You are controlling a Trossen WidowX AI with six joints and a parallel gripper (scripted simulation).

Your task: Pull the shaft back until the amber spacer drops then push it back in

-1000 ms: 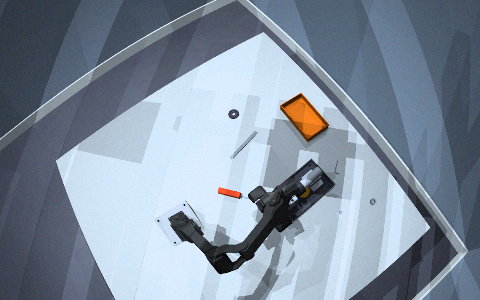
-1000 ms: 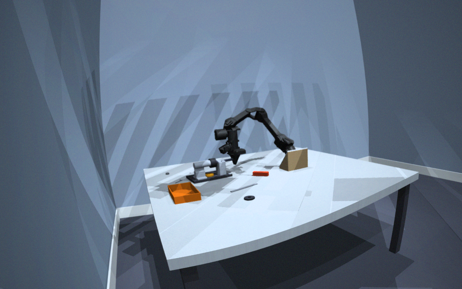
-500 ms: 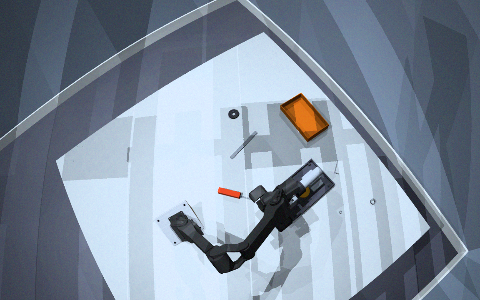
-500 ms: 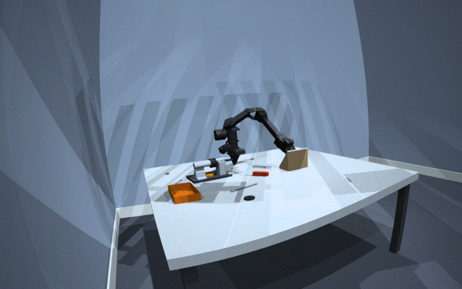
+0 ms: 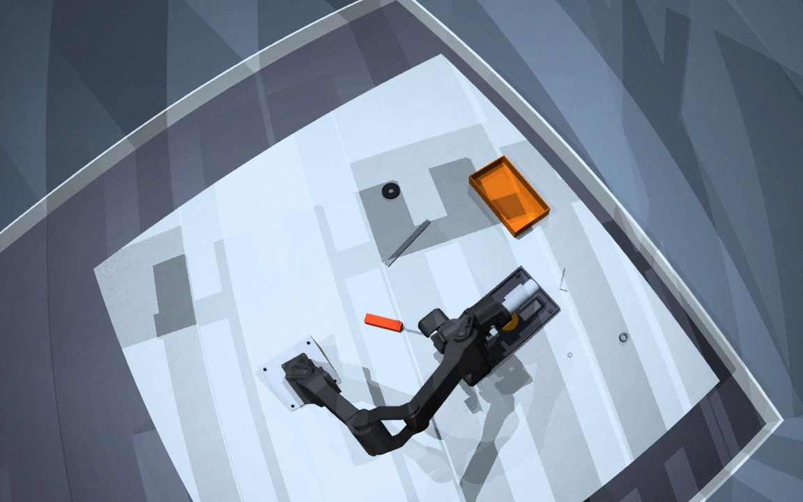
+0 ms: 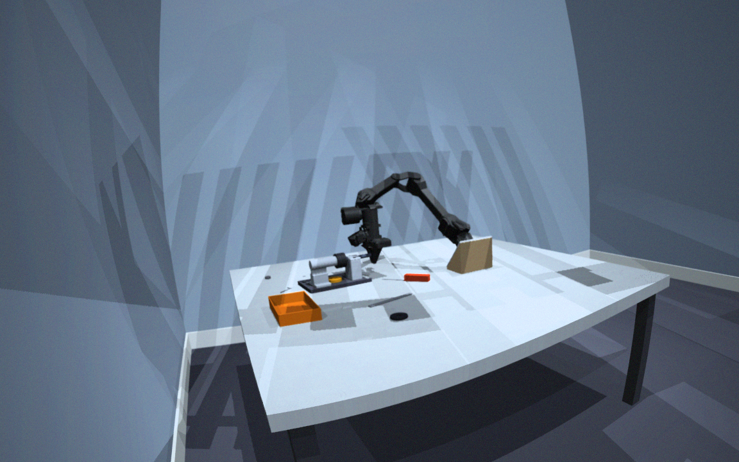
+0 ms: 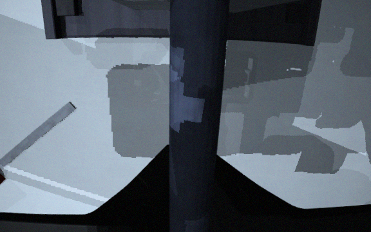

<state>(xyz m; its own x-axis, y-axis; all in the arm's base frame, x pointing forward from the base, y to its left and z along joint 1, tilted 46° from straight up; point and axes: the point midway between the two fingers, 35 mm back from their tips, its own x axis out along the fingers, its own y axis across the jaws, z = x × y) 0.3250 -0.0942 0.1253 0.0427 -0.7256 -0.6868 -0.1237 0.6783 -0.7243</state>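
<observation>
My gripper (image 6: pixel 374 259) (image 7: pixel 185 153) is shut on the dark shaft (image 6: pixel 364 256) (image 7: pixel 198 80), just outside the grey upright (image 6: pixel 353 269). The shaft runs from my fingers toward the upright. On the far side of the upright, a dark collar (image 6: pixel 340 259) meets the light grey housing cylinder (image 5: pixel 520 296) (image 6: pixel 320 262). The amber spacer (image 5: pixel 509 322) (image 6: pixel 335 280) lies low on the dark base (image 5: pixel 554 307) (image 7: pixel 108 26), between the housing and the upright, off the shaft. The arm hides most of the shaft in the top view. Whether other spacers sit on the shaft is not discernible.
An orange tray (image 5: pixel 532 227) (image 6: pixel 302 317), a red-handled screwdriver (image 5: pixel 383 322) (image 6: pixel 416 277), a grey bar (image 5: pixel 407 243) (image 6: pixel 389 300) and a black ring (image 5: pixel 384 192) (image 6: pixel 398 316) lie beside the fixture. A hex key (image 5: pixel 562 280) and two small rings lie beyond it.
</observation>
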